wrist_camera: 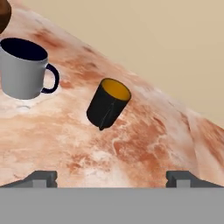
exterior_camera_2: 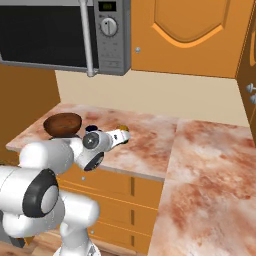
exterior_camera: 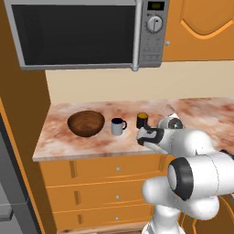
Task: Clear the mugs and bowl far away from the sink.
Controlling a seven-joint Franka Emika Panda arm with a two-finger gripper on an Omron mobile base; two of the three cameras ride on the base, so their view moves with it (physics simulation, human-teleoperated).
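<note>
Three task items stand on the marbled bench (exterior_camera: 59, 141), in a row under the microwave (exterior_camera: 77, 34). Brown wooden bowl (exterior_camera: 86, 123) sits at the 9 o'clock end in the left base view. Pale grey mug (exterior_camera: 118, 126) with navy inside and handle stands near it, toward 3 o'clock, apart from the bowl. Black mug (exterior_camera: 142, 120) with orange inside is next along, slightly farther back, apart from the grey mug.

Hand view: grey mug (wrist_camera: 25, 69) at 10 o'clock, upright on the bench, handle pointing toward the black mug (wrist_camera: 108, 103), which sits near centre. Both appear tilted because the camera is rolled. A sliver of the bowl (wrist_camera: 3, 15) shows at the top corner, 11 o'clock.

Gripper (wrist_camera: 112, 178) wide open, fingertips (wrist_camera: 41, 178) set well apart at the bottom of the hand view, nothing between them, holding nothing. It hangs short of the black mug, not touching it.

Left base view: gripper (exterior_camera: 142, 136) sits just at 6 o'clock of the black mug, over the bench's front strip. Right base view: bowl (exterior_camera_2: 62, 124) at 9 o'clock, partly behind the arm. Orange drawers (exterior_camera: 114, 183) below the bench.
</note>
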